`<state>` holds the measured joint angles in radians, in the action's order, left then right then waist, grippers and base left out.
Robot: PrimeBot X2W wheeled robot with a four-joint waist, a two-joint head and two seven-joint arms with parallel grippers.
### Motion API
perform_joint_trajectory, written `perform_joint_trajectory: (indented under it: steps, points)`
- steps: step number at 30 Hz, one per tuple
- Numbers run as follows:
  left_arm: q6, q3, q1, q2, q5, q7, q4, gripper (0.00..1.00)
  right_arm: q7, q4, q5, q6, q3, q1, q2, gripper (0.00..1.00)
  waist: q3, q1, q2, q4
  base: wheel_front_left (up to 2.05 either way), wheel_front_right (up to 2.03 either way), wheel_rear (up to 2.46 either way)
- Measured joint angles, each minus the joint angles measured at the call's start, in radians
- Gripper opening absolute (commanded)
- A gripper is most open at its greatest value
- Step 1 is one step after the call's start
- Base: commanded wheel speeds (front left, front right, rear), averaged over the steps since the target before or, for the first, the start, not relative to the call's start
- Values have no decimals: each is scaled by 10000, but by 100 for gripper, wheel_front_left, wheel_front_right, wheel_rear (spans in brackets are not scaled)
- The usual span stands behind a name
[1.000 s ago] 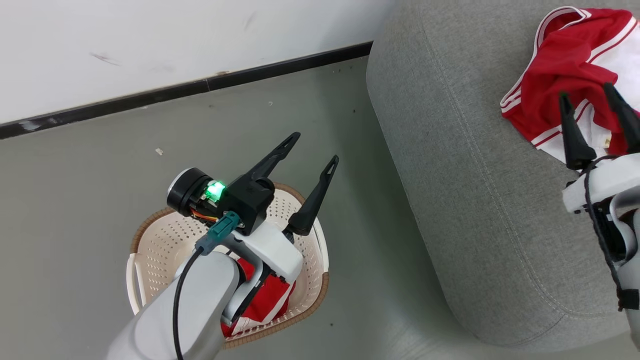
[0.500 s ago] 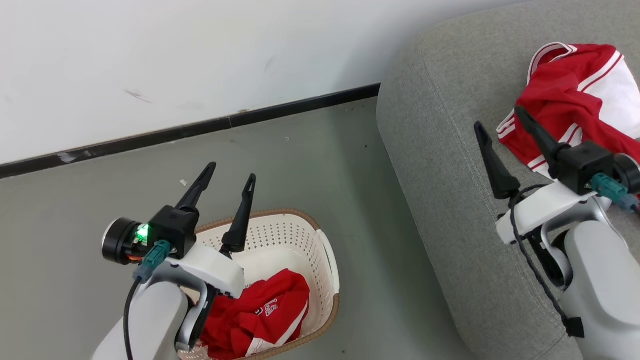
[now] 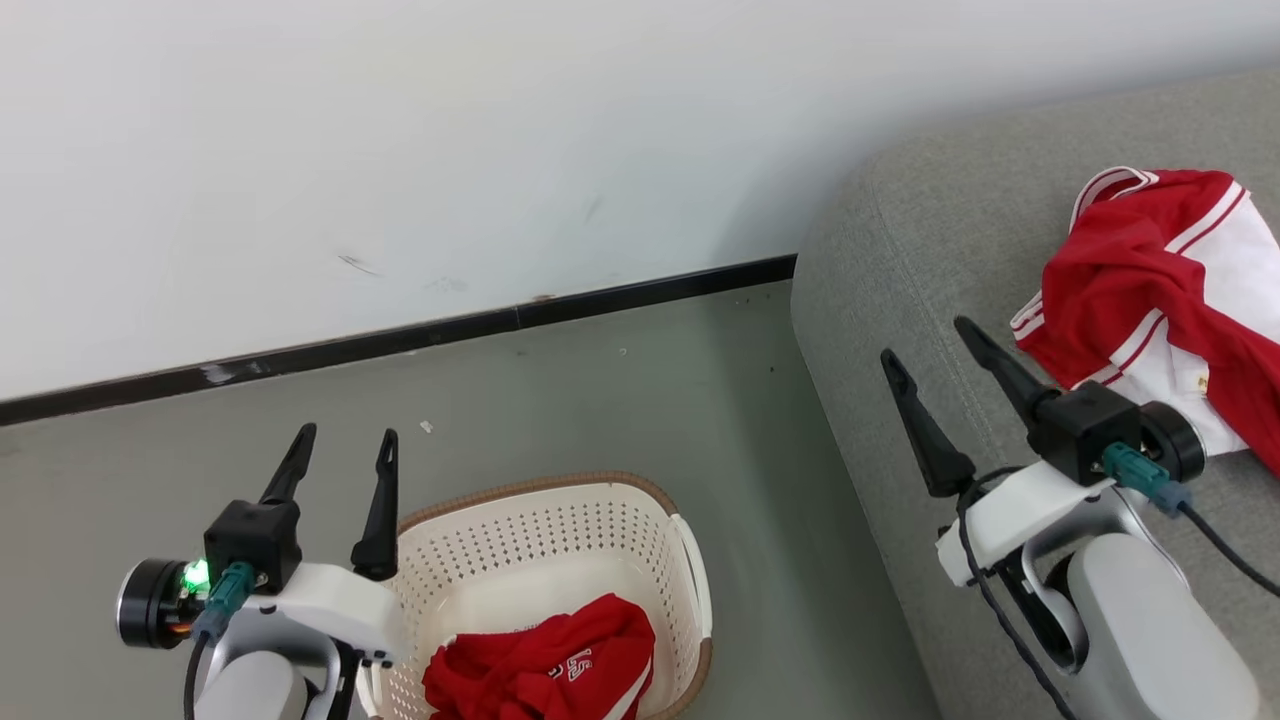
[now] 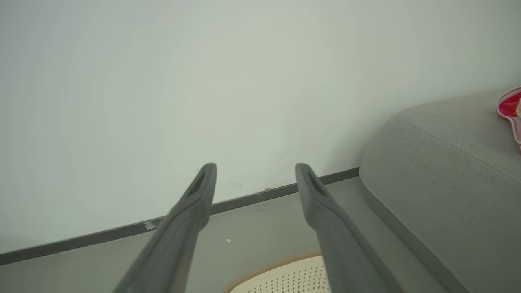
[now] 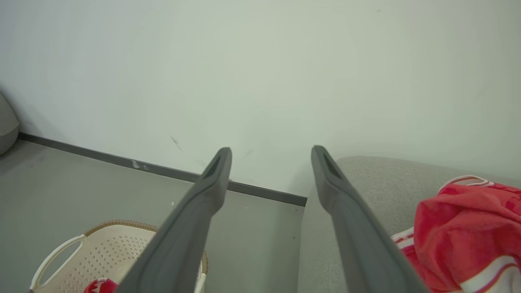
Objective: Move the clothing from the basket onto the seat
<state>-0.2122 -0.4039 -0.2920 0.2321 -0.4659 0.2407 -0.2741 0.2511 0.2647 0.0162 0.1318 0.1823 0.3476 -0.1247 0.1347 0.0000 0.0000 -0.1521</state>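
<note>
**Head view: both arms drawn back, one garment on the seat, one left in the basket**

Head view. The camera has tipped up over the last second, so the whole scene sits lower in the frame; that shift is not the things moving. Against the things themselves, two changes are real. The left gripper [image 3: 346, 432], which hung over the basket [image 3: 560, 482] and hid its contents, now sits at lower left just outside the left rim, jaws spread and empty. The lettered garment [image 3: 545, 670] lies uncovered in a heap inside the basket at bottom centre. The right gripper [image 3: 925, 340], whose fingers stood across the striped garment [image 3: 1130, 290], now points at bare seat [image 3: 900, 250] to that garment's left, jaws spread with nothing between them. The striped garment lies crumpled on the seat at the right edge.

Left wrist view. The left gripper [image 4: 255, 167] has its jaws wide apart, aimed at the wall and skirting board. A slice of basket rim [image 4: 285, 276] shows at the bottom, below and between the fingers. The seat [image 4: 439, 171] fills the right.

Right wrist view. The right gripper [image 5: 271, 149] is spread too. The basket [image 5: 122, 223] sits at lower left with a scrap of the lettered garment [image 5: 97, 286] showing at the bottom edge, and the striped garment [image 5: 460, 228] is at lower right on the seat.

By my reading the task stands half done: one piece is delivered and released, and the lettered garment has yet to be lifted out.
</note>
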Motion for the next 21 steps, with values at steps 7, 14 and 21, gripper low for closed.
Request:
perform_joint_trajectory:
  steps: [7, 14, 21]
  points:
    - [-330, 443, 867, 148, -111, 73, -13, 100, 0, -134, -50, -2, -125, -963, 282, 100, -569, 0, 0, 316, 0, 0, 0]
    - [-495, 871, 1363, 123, -357, 75, 138, 100, 0, -299, 46, -2, -401, -1857, 531, 100, -989, 0, 0, 571, 0, 0, 0]
    - [-495, 991, 1732, 115, -403, 75, 236, 100, 0, -355, 67, -2, -617, -2495, 642, 100, -1329, 0, 0, 771, 0, 0, 0]
